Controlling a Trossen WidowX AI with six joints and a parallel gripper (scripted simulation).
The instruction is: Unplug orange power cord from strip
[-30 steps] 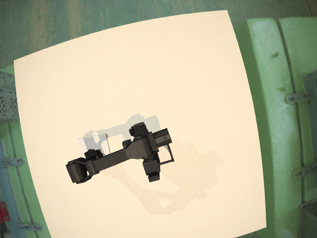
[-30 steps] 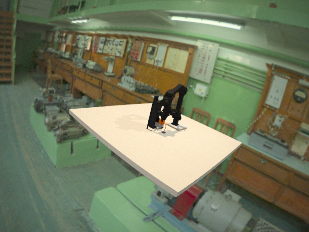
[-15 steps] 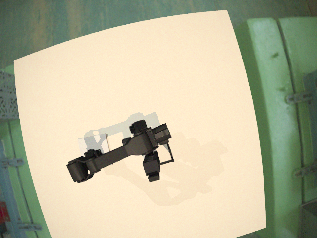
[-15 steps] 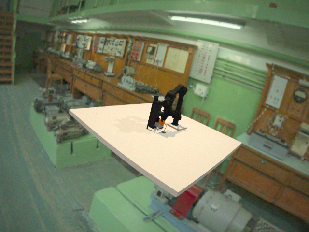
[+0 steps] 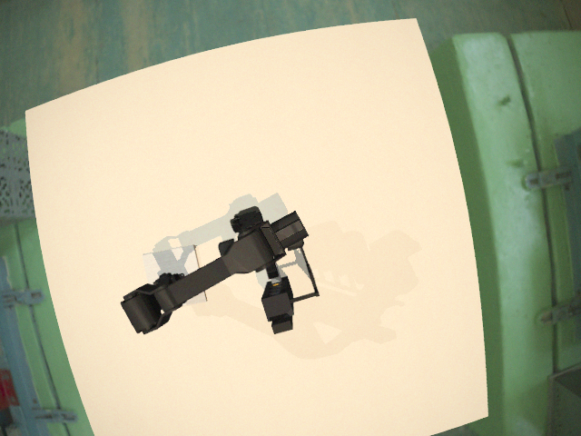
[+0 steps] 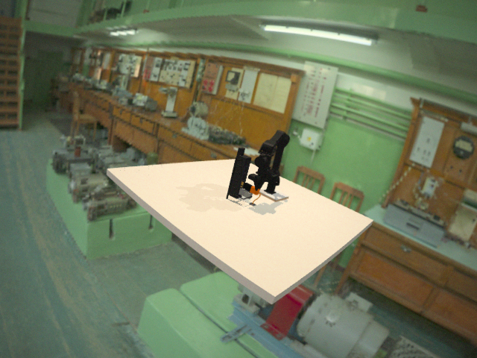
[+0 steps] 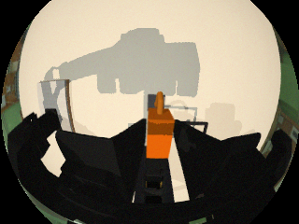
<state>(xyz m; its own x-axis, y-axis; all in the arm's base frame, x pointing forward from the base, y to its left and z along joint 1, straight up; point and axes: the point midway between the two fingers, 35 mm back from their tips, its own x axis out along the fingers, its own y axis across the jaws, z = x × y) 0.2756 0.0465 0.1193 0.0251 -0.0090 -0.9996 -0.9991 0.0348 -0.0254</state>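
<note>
Orange plug (image 6: 254,189) (image 7: 160,135) sits mid-frame in the wrist view, between the jaws; we can't tell if they're clamped on it or just loose. Black power strip (image 5: 278,302) (image 6: 235,179) (image 7: 153,170) stands upright on the tabletop (image 5: 328,141) (image 6: 231,231) (image 7: 234,56), right beside the plug; we can't make out any gap. Orange cord (image 6: 257,199) (image 7: 160,103) drops below the plug in the exterior view. Arm (image 5: 201,282) (image 6: 278,154) crosses the lower-centre, top view.
</note>
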